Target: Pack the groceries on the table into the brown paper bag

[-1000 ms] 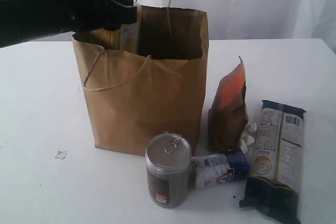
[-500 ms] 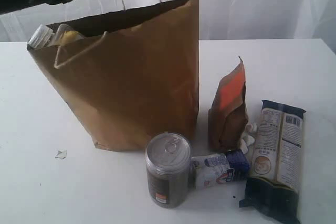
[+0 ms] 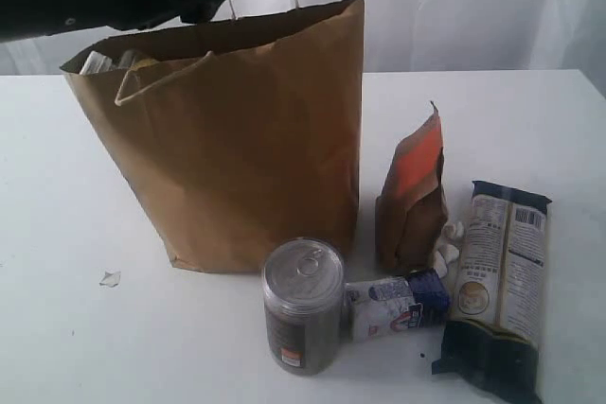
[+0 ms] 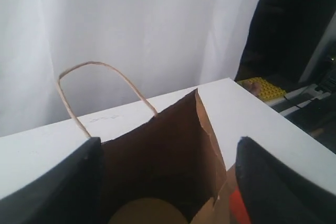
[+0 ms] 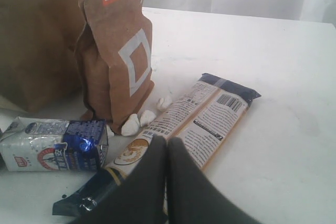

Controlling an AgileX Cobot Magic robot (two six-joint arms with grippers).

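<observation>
Kraft-brown and tilted to one side, the brown paper bag (image 3: 246, 139) is pictured on the white tabletop (image 3: 57, 328) with its open mouth directly under the left gripper (image 4: 169, 144). The black fingers (image 4: 58, 182) of that gripper are spread wide above the bag's rim, and nothing is held between them. One twisted cord handle (image 4: 100, 72) is seen standing up at the far rim, while the near handle (image 3: 161, 78) is flopped against the creased front panel.

Inside the bag, the white cap of the yellow-grain bottle (image 3: 95, 61) is shown at the upper corner, and a round olive-gold lid (image 4: 144, 212) can be made out deep in the shadow.

The right gripper (image 5: 167, 145) is seen pressed shut and empty, well above the table and short of the long pasta packet (image 3: 497, 286), which is laid flat at the right of the table. The brown-orange pouch (image 3: 414, 196) is stood upright just beside the bag, with small white crumbs (image 3: 447, 243) scattered at its foot. The white-blue packet (image 3: 396, 302) is laid on its side between the pasta packet and the dark pull-tab can (image 3: 303, 305), which is set upright in front of the bag. A small pale scrap (image 3: 110, 278) is left on the table at the left, and a white curtain (image 3: 454, 7) is hung behind.
</observation>
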